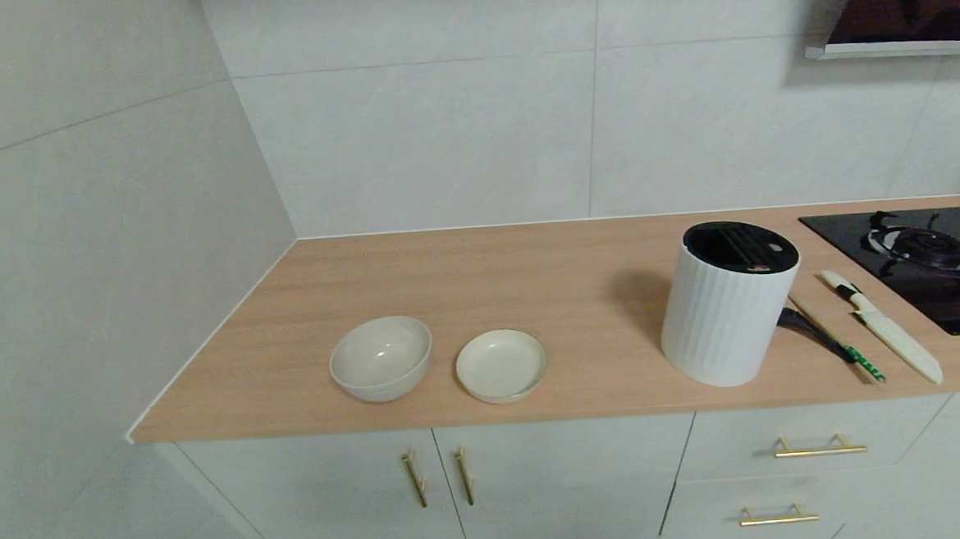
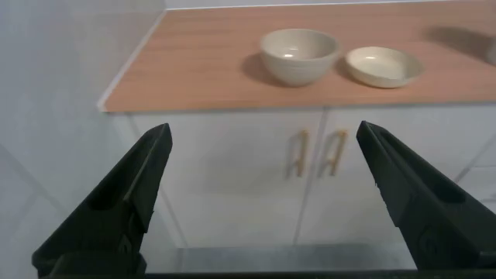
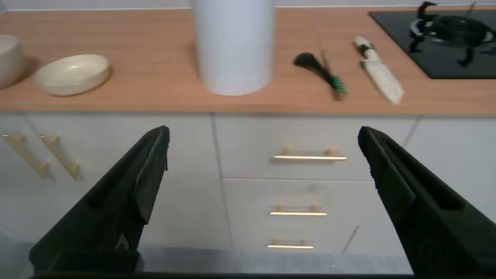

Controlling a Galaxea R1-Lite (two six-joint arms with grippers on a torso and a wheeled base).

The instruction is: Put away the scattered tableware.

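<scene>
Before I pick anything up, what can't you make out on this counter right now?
Utensil holder: its inside is dark in the head view, and the right wrist view's edge cuts off its top.
Black spoon: in the head view the holder hides part of its bowl.
Green-marked end: too small to tell whether it belongs to the spoon or the thin stick.
Gas hob: cut off by the head view's right edge.

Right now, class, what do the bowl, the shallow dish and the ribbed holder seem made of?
Bowl: cream, glossy, bright glint inside; glazed ceramic or melamine. Shallow dish: same cream, softer sheen; likely the same. Ribbed holder: matt white, moulded ridges, black slotted top; probably plastic.
</scene>
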